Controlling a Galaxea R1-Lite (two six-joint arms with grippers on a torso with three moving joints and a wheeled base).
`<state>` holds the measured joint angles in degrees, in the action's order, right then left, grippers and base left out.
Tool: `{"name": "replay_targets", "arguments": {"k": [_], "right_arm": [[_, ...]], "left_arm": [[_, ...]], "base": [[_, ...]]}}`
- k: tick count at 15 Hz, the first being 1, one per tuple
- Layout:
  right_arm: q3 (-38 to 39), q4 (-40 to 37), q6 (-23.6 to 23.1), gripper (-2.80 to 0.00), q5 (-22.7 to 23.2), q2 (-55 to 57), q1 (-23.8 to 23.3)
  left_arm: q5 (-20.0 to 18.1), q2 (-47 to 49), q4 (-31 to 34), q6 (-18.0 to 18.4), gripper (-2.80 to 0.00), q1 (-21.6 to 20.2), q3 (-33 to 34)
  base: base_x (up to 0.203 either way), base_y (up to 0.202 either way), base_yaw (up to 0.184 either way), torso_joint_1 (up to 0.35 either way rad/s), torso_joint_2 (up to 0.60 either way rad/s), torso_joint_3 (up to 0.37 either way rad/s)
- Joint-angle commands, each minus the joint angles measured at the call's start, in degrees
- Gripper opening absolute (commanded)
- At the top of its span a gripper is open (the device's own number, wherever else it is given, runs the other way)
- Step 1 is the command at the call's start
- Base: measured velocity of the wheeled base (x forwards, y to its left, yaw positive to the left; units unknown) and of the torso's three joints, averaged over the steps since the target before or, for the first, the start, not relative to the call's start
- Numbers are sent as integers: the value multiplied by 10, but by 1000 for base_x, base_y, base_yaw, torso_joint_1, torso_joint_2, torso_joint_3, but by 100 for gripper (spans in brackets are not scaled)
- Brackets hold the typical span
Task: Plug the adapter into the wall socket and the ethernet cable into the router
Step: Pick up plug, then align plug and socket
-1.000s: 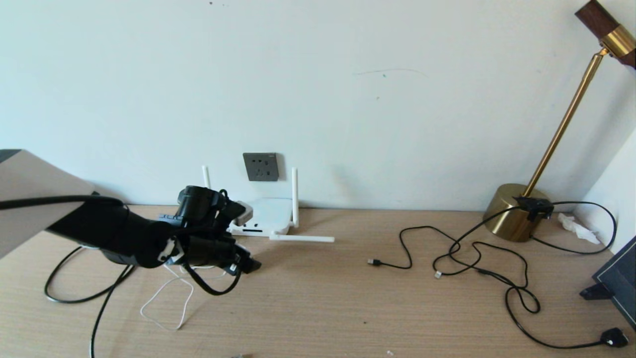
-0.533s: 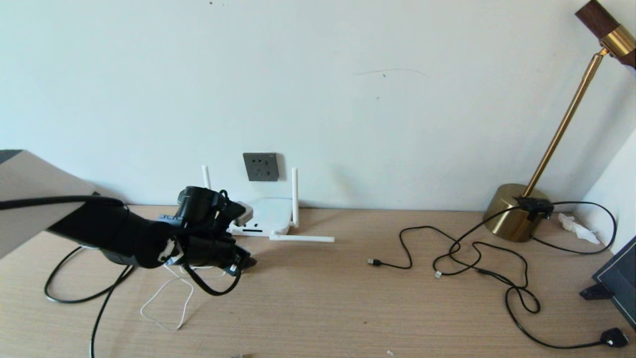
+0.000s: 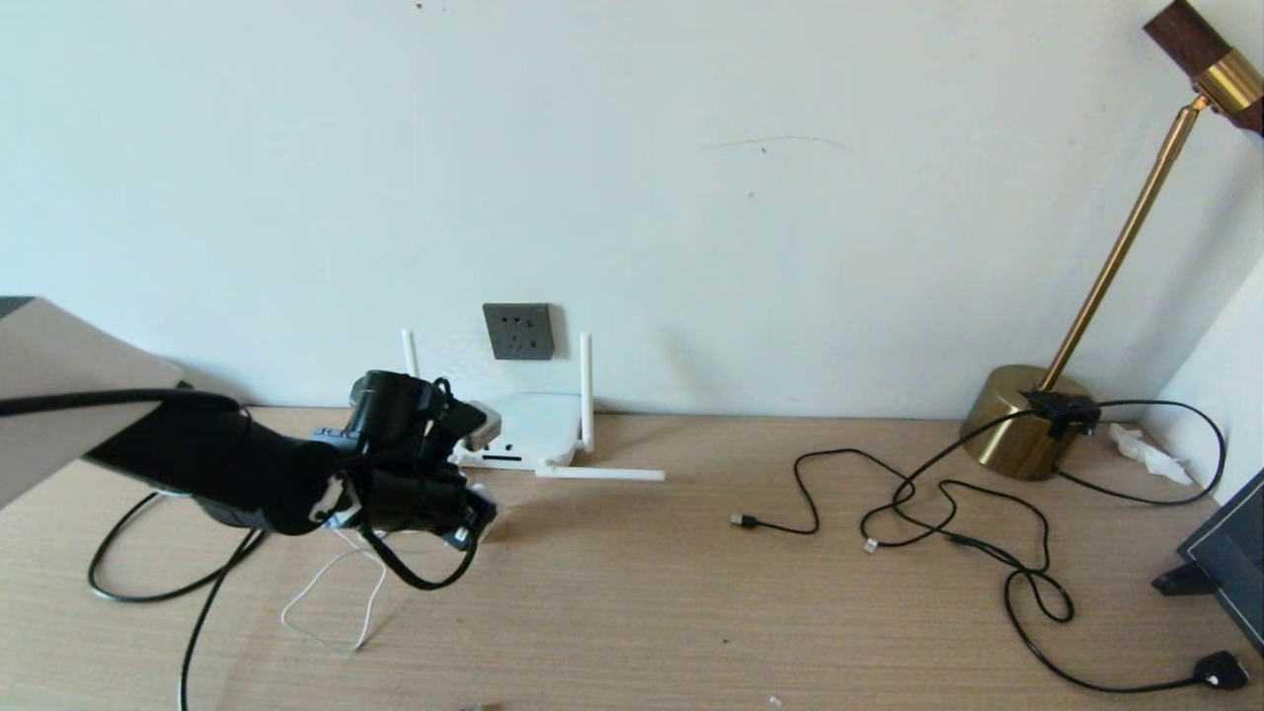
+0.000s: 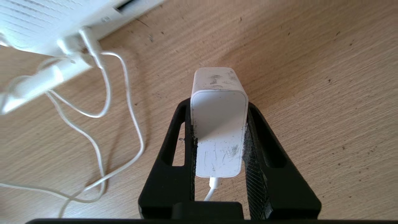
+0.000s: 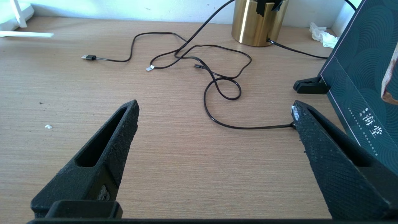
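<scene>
Head camera first: left gripper (image 3: 472, 513) sits low over the desk (image 3: 691, 592), just in front of the router (image 3: 523, 439), which lies against the wall right below the wall socket (image 3: 517, 331). Its fingers hide most of what they enclose from this angle; only a bit of the white adapter shows at their tips, and the thin white cord (image 3: 331, 602), looping on the wood beneath the arm. Off to the right, thin black cables (image 3: 948, 513) sprawl toward a brass lamp (image 3: 1017, 420).

Left wrist camera: the adapter (image 4: 217, 124) lies flat on the desk between the two fingers (image 4: 174, 149), which have drawn in narrow against its long sides, holding it. Its cord leaves the rear end toward the wrist, so the prong end probably faces away, suited to pushing at the socket, though no prongs show.

Right wrist camera: right gripper (image 5: 214, 112) hangs parked over bare desk, fingers spread wide and empty. Where the ethernet cable lies I cannot tell for sure.
</scene>
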<state>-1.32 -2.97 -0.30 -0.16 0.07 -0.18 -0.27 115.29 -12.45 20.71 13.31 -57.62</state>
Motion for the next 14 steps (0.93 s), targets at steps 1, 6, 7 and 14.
{"name": "replay_targets", "arguments": {"k": [1,6,7,14], "right_arm": [[0,0,0,0,0,0,0],[0,0,0,0,0,0,0],[0,0,0,0,0,0,0],[0,0,0,0,0,0,0]], "left_arm": [[0,-14,-2,1,-280,-1,-1],[7,-34,-149,-120,-280,9,-32],[28,-17,-233,-142,-280,13,-29],[138,107,-622,-171,-280,26,0]], "base": [[0,0,0,0,0,0],[0,0,0,0,0,0],[0,0,0,0,0,0],[0,0,0,0,0,0]]}}
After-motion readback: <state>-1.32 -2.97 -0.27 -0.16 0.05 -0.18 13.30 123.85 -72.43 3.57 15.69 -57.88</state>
